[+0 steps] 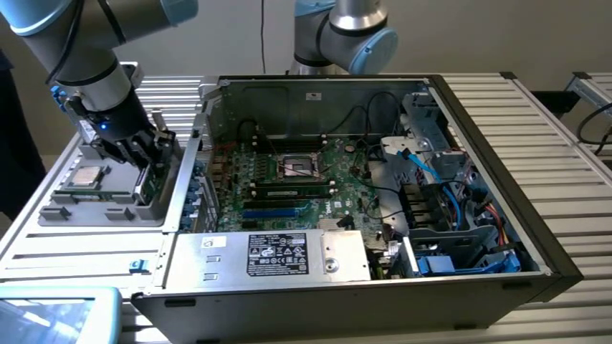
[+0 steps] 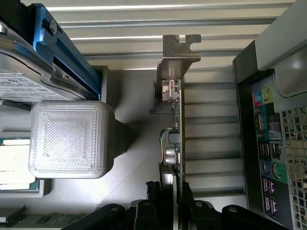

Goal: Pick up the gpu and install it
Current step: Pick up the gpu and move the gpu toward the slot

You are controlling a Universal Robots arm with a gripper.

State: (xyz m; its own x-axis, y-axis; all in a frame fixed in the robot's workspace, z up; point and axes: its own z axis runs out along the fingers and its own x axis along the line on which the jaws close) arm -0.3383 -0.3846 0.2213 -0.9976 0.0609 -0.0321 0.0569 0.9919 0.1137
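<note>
The gpu (image 1: 146, 185) stands on edge in a slot of the grey parts tray (image 1: 96, 209), at the exterior view's left, outside the computer case. In the wrist view the gpu (image 2: 175, 120) is edge-on, with its silvery end bracket (image 2: 176, 50) at the far end and the green board facing the case. My gripper (image 1: 143, 152) has come down over the card from above. Its black fingers (image 2: 153, 208) press on both faces of the card, so the gripper (image 2: 171, 194) is shut on the gpu, which rests in the tray.
The open computer case (image 1: 535, 236) lies beside the tray, with the motherboard (image 1: 287, 172), blue expansion slots (image 1: 272, 209) and power supply (image 1: 277, 254) inside. Its rear ports (image 2: 268, 153) face the card. A hard drive (image 2: 29, 81) and a clear ribbed block (image 2: 67, 139) sit in the tray. A second arm (image 1: 345, 36) stands behind the case.
</note>
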